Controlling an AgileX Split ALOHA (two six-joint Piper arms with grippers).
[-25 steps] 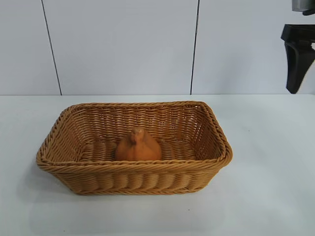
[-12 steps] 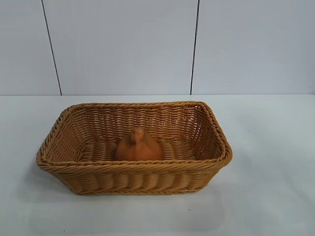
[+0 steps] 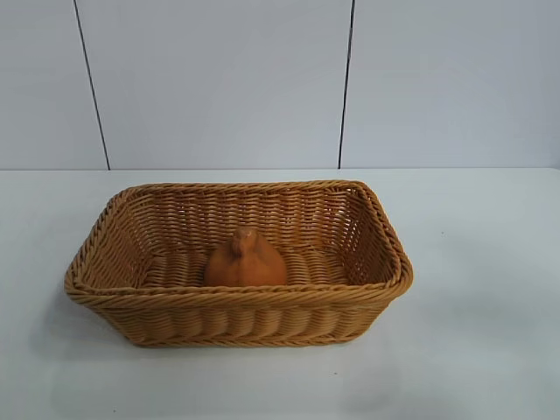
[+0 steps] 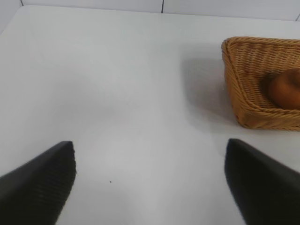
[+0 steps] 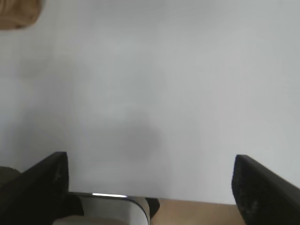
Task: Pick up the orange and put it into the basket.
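So the left gripper [image 4: 150,183] is sitting over bare tabletop [image 4: 117,93] with its fingers [image 4: 40,183] spread wide, nothing between them. The basket [image 3: 236,302] is mid-frame in the outside view, the orange [image 3: 246,260] resting inside it toward the front wall. Right gripper [image 5: 150,187] has fingers [image 5: 265,190] spread too, empty, well apart from the orange.

White counter with one wicker basket on it

The counter [image 3: 490,262] is a plain matte white surface running back to a pale panelled wall. The basket [image 3: 236,319], tan woven wicker with a braided rim and flaring sides, stands flat on it near the middle, its long side facing the exterior camera, and casts a soft shadow on the counter around its base.
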